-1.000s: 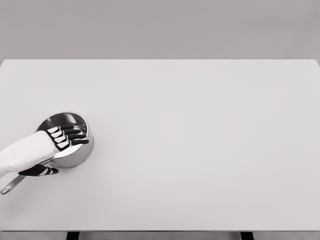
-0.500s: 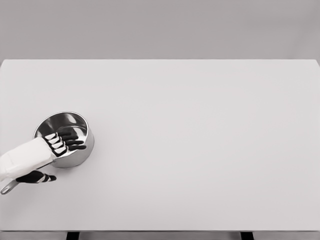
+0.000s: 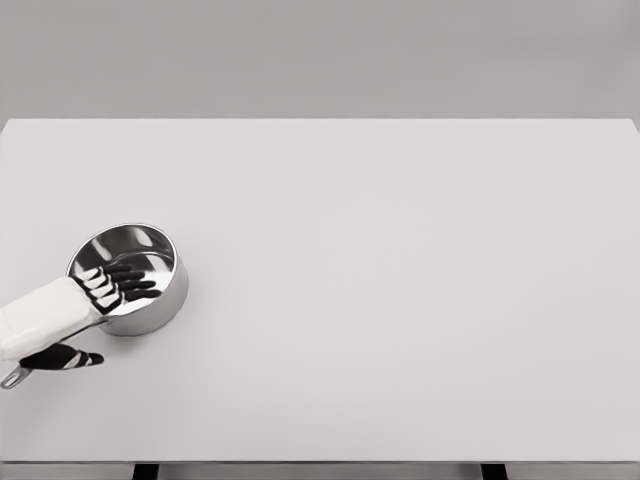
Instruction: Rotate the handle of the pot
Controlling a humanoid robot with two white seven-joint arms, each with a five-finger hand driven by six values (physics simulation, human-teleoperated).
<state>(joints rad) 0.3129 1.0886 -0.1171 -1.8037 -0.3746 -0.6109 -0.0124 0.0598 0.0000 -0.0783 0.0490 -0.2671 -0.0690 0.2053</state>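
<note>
A shiny steel pot [image 3: 140, 262] sits on the white table [image 3: 400, 280] at the left. Its handle [image 3: 14, 377] runs down-left toward the table's left edge, mostly hidden under my hand. My left hand [image 3: 95, 310] comes in from the lower left and hovers over the handle's root. Its black fingers [image 3: 125, 280] stretch over the pot's near rim while the thumb [image 3: 68, 357] sticks out below the handle. The fingers are spread and do not close on anything. The right arm does not show.
Dark table legs [image 3: 146, 470] peek out below the front edge. A plain grey wall stands behind the table.
My left hand has pulled back down-left, away from the pot's middle. The thumb has moved with it and still sticks out below the handle. The pot stays in place.
</note>
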